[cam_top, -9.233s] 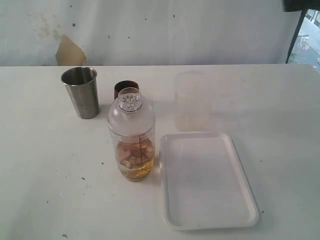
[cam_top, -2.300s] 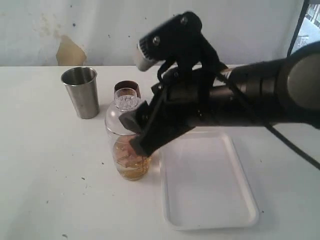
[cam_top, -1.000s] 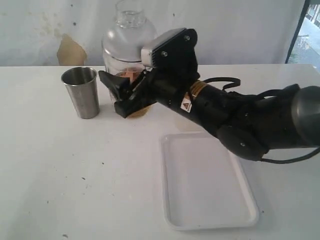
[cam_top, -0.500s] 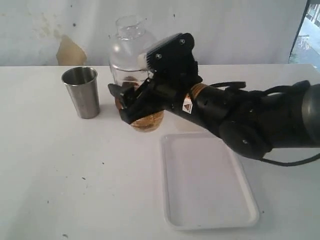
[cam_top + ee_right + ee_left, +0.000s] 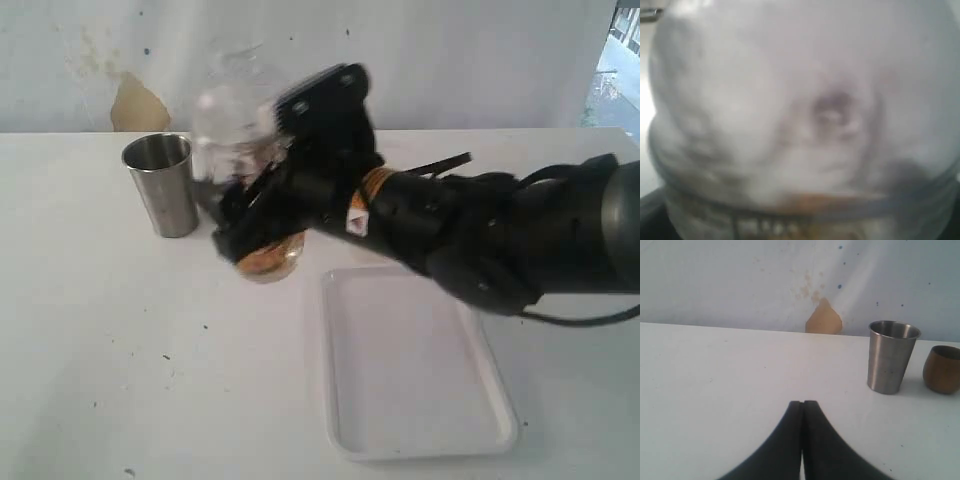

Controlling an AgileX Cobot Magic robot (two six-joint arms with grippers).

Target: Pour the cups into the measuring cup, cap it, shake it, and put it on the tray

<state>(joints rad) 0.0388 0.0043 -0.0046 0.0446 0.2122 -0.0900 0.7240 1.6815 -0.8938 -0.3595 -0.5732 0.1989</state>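
Note:
My right gripper (image 5: 252, 212) is shut on the measuring cup (image 5: 245, 160), which it holds off the table, tilted and blurred by motion. Amber liquid with pale bits sits in the cup's bottom. The clear dome cap (image 5: 232, 78) is on top of it. In the right wrist view the capped measuring cup (image 5: 800, 125) fills the picture. The steel tumbler (image 5: 162, 185) stands at the back left. The brown wooden cup (image 5: 942, 369) shows only in the left wrist view, beside the tumbler (image 5: 891, 357). My left gripper (image 5: 802, 404) is shut and holds nothing. The white tray (image 5: 420, 390) lies in front of the right arm.
The right arm (image 5: 480, 235) stretches from the right edge across the back of the tray. A white wall with a tan patch (image 5: 137, 102) runs behind the table. Bare white tabletop (image 5: 130, 350) lies left of the tray.
The held measuring cup has swung down and to the left over the last second and is now blurred. The tumbler and tray have not moved.

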